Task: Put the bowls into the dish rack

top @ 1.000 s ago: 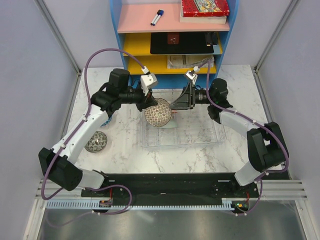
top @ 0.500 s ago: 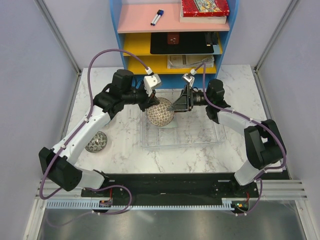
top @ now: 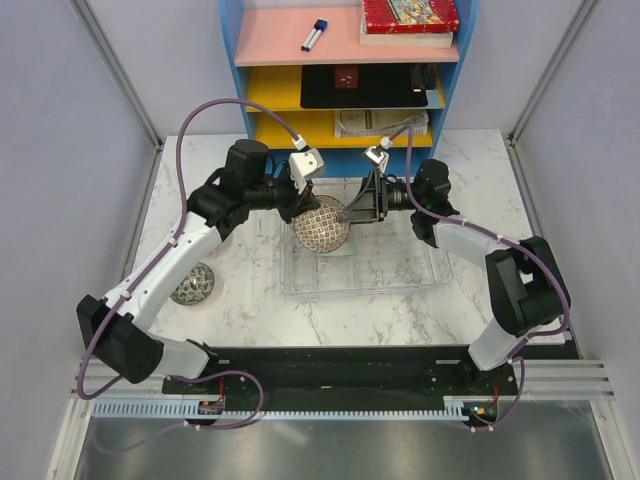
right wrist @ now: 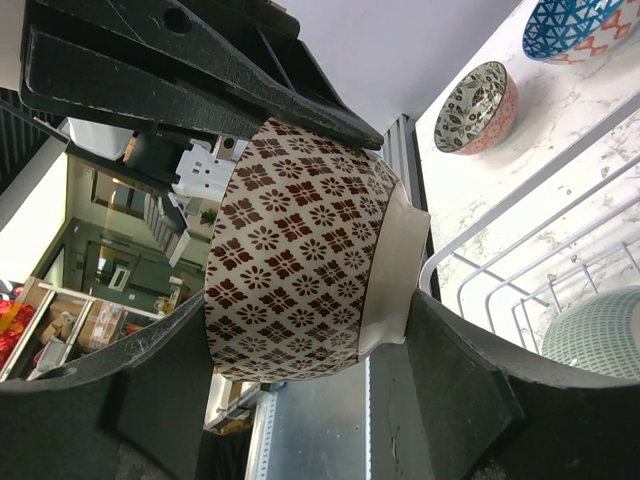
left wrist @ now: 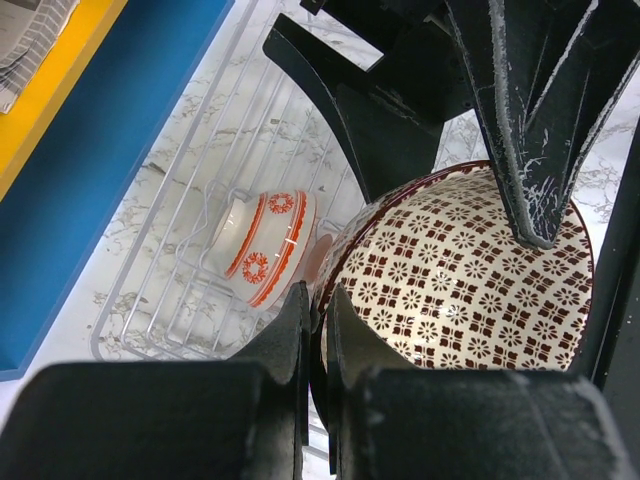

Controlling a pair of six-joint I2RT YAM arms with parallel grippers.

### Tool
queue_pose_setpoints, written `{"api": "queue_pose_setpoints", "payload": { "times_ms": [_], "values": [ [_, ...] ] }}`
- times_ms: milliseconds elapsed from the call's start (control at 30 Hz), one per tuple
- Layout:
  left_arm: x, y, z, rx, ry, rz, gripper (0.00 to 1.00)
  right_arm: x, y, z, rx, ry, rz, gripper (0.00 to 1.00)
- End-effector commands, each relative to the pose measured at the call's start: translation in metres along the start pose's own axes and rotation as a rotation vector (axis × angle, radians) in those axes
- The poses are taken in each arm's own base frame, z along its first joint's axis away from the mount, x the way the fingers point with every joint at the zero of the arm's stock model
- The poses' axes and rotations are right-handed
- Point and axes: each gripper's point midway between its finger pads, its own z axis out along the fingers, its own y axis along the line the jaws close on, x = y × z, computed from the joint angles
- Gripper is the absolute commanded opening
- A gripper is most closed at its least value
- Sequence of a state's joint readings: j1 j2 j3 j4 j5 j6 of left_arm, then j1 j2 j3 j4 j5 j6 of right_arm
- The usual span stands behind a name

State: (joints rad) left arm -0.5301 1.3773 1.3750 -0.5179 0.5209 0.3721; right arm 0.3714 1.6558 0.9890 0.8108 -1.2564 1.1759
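I see no words I can read. The red book (top: pixel 410 15) at the top of the top view has writing, but it is too small.

I count five bowls. One is the brown-patterned bowl (left wrist: pixel 460 290). It is in the air over the far left end of the dish rack (top: pixel 390 272). My left gripper (left wrist: pixel 318 300) pinches its rim tight. My right gripper (top: pixel 346 212) has one finger on each side of it, pressed against it.

Two bowls are in the rack: an orange and white bowl (left wrist: pixel 262 245) and a green bowl (right wrist: pixel 595 345). Two bowls sit on the table at the upper right of my right wrist view: a blue bowl (right wrist: pixel 580 22) and a leafy bowl (right wrist: pixel 478 120).
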Motion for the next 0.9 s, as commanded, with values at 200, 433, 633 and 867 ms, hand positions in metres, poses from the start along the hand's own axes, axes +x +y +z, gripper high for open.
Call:
{"api": "queue_pose_setpoints", "payload": {
  "times_ms": [200, 433, 633, 867],
  "values": [
    [-0.042, 0.002, -0.011, -0.023, -0.129, 0.075, 0.02, 0.003, 0.014, 0.004, -0.056, 0.025, -0.095, 0.00],
    [-0.023, 0.017, -0.005, -0.091, -0.075, 0.090, 0.93, 0.002, -0.001, 0.001, 0.027, 0.014, -0.102, 0.00],
    [0.018, 0.055, -0.018, -0.138, -0.028, -0.005, 1.00, -0.009, -0.013, -0.017, 0.145, -0.006, -0.170, 0.00],
    [0.057, 0.073, -0.045, -0.175, 0.009, -0.121, 1.00, -0.033, -0.037, -0.055, 0.543, -0.014, -0.398, 0.00]
  ]
}}
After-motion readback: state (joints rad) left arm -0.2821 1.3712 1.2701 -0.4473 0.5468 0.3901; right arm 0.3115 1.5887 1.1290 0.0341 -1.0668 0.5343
